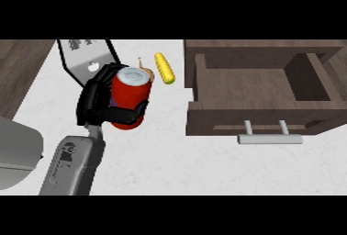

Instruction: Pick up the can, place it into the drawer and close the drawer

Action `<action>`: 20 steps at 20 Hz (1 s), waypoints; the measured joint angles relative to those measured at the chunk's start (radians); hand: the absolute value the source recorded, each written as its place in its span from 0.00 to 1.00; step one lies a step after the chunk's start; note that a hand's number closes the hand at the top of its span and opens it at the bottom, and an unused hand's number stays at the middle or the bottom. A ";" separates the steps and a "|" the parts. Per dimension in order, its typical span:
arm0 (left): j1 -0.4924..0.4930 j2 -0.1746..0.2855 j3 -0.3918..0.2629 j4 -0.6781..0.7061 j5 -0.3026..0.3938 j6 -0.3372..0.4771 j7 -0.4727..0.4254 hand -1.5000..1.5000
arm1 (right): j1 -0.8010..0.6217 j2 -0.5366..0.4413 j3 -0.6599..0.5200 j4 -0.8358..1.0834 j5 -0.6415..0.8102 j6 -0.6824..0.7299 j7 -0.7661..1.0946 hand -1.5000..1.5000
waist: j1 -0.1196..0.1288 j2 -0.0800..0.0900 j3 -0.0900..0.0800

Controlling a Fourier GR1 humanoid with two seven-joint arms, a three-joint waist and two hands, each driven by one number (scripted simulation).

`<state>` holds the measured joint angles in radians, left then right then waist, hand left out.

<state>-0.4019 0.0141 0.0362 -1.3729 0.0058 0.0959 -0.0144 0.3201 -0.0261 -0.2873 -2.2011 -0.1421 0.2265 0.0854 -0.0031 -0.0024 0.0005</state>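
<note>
Within the left hand [95, 101]: can [132, 92], red with a silver top, fingers and thumb curled round its body, leaning slightly; whether it is off the counter [169, 160] cannot be told. Right of the hand, well apart: drawer [224, 119], standing open, handle [270, 138] on its near front. Beyond the hand, just past the can's top: corn [164, 68], yellow. Right hand: not shown. Step in hand, by judgement: carrying, with the grasp made and placing not yet done. Next move calls for travel rightward, clearing the drawer's left wall, then lowering the can inside before release. Closing by the handle comes last.
</note>
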 measured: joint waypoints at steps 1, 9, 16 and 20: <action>-0.003 -0.003 -0.017 -0.011 -0.002 0.008 0.011 1.00 | 0.002 0.005 0.006 -0.011 0.005 -0.003 0.012 0.00 | 0.000 0.000 0.000; -0.239 -0.012 -0.119 0.012 -0.015 0.145 0.186 1.00 | 0.001 0.007 -0.008 0.002 0.008 0.006 -0.008 0.00 | -0.008 0.002 0.000; -0.476 -0.014 -0.184 0.119 -0.003 0.269 0.271 1.00 | -0.010 0.009 0.007 -0.004 0.024 -0.013 0.004 0.00 | -0.016 0.003 0.000; -0.607 -0.014 -0.201 0.209 0.017 0.324 0.294 1.00 | -0.016 0.008 0.002 0.012 0.026 -0.007 -0.004 0.00 | -0.017 0.004 0.000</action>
<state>-1.0090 0.0002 -0.1651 -1.1638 0.0230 0.4203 0.2791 0.3037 -0.0178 -0.2852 -2.1893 -0.1165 0.2191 0.0818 -0.0205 0.0013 0.0006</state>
